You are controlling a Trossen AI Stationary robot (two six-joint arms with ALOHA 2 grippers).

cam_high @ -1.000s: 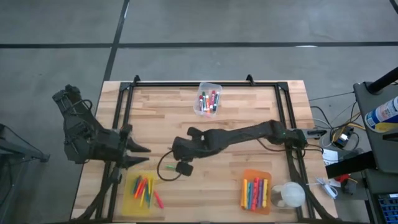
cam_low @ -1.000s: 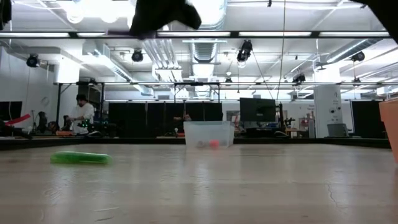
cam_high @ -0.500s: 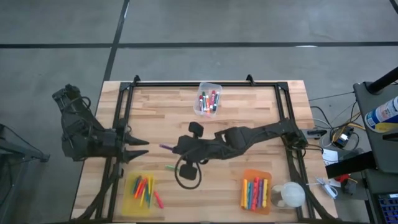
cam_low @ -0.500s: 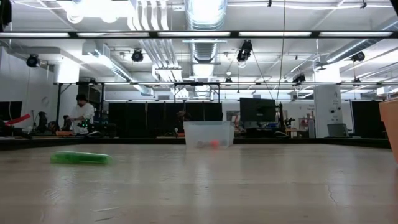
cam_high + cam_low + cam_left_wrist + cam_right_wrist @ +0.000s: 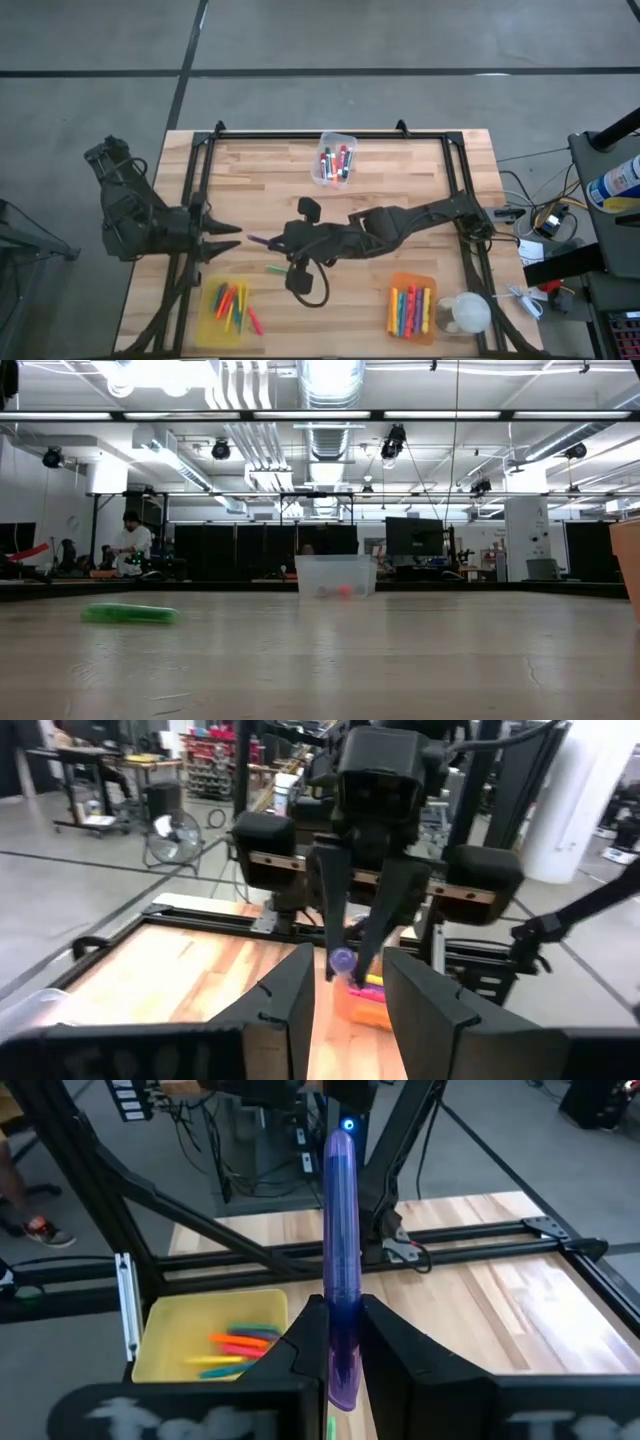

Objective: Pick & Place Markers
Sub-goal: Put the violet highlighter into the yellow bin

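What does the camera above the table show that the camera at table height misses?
Only the high view shows both arms, the right gripper shut on a purple marker, the left gripper open near the left edge, and the yellow bin. Only the low view shows the room behind. Both show the green marker and clear bin.

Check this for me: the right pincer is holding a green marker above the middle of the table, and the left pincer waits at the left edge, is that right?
Not quite: the marker in the right pincer is purple, not green, as the right wrist view shows. The rest holds: it is above the middle of the table, and the left pincer waits at the left edge.
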